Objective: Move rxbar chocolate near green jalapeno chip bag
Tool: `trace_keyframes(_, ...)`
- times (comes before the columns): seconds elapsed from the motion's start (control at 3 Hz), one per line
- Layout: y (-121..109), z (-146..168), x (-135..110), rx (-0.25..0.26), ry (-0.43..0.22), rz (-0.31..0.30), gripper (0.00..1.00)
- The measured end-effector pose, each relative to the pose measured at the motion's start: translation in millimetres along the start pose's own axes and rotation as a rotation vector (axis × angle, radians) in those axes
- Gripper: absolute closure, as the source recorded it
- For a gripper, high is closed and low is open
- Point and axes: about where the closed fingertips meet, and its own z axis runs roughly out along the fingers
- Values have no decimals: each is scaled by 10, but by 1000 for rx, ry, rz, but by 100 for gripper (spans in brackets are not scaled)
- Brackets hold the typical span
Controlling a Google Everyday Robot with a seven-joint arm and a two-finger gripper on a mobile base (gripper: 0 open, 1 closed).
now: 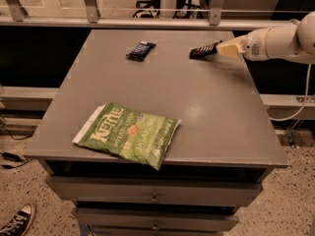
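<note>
Grey table [216, 117], seen from its front. The rxbar chocolate [203, 50] is at the far right, long axis roughly left-right, its free end pointing left and dipping slightly. Its right end is pinched in the cream fingers of the gripper [222, 48], reaching in from the right. The green jalapeno chip bag [129, 133] lies flat at the front-left edge, well apart. A dark snack wrapper [141, 50] sits far-centre.

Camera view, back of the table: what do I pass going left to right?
dark snack wrapper → rxbar chocolate → gripper, at the bar's right end near the table's right edge.
</note>
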Motion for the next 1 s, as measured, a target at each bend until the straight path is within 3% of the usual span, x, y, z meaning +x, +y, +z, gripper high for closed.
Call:
trace_keyframes(0.67, 642, -121, -87, -214, -5, -13, 100)
trace_keyframes(1.0, 1042, -291, -112, -388, 6, -54, 100)
